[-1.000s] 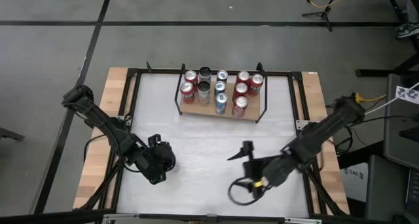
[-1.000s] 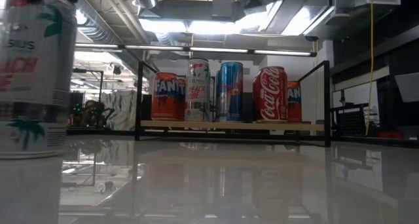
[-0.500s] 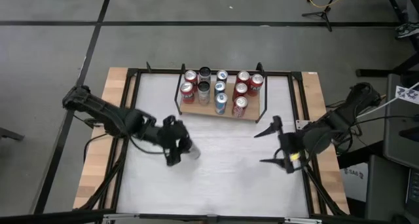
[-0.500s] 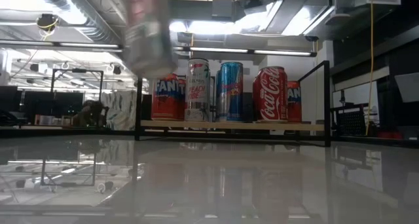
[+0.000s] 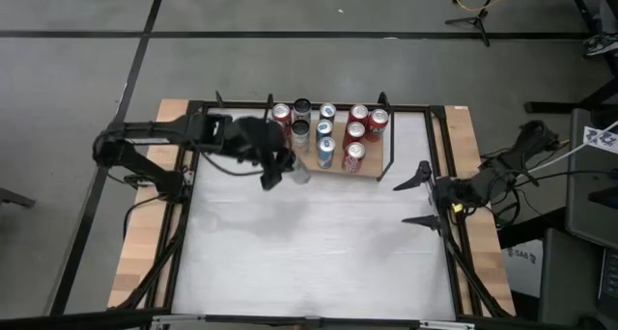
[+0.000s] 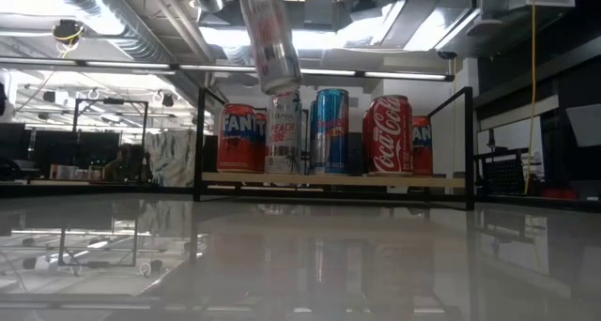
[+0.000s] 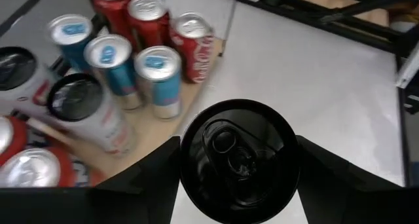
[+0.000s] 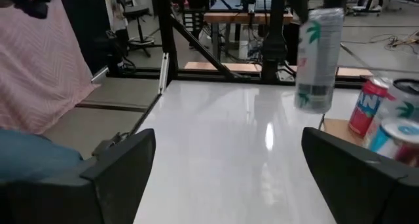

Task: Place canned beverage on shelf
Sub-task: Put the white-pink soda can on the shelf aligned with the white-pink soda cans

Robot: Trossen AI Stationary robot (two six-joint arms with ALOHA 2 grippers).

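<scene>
A white canned beverage (image 5: 294, 174) with a black top (image 7: 239, 162) and a palm-tree print (image 8: 319, 57) hangs in the air in front of the shelf's left part (image 6: 269, 39), with my left gripper (image 5: 283, 168) shut on it. The shelf (image 5: 290, 160), a wooden board with black rod brackets, lies at the table's far middle. It carries several cans (image 6: 319, 131) standing upright. My right gripper (image 5: 417, 199) stands open near the table's right edge, with nothing between its fingers (image 8: 118, 165). My left gripper pinches the can between its two fingers (image 7: 154, 168), on opposite sides of the can's wall just below the top rim (image 7: 190, 185). The fingers slant down from above. The can hangs lifted clear, tilted, its bottom (image 6: 280, 83) above the shelf's front edge.
The shelf holds Fanta (image 6: 242, 138), Coca-Cola (image 6: 388, 133) and blue cans (image 7: 159, 76). Bare board (image 7: 147, 149) shows at its near left corner. Black frame rails (image 5: 188, 176) run round the white tabletop (image 5: 309, 253), which is free in front of the shelf.
My left gripper has carried the can up from low over the table's near left part, toward the far edge and the shelf. The can is now tilted high in front of the shelf. My right gripper, still open, has drawn back from the near middle toward the right edge.
</scene>
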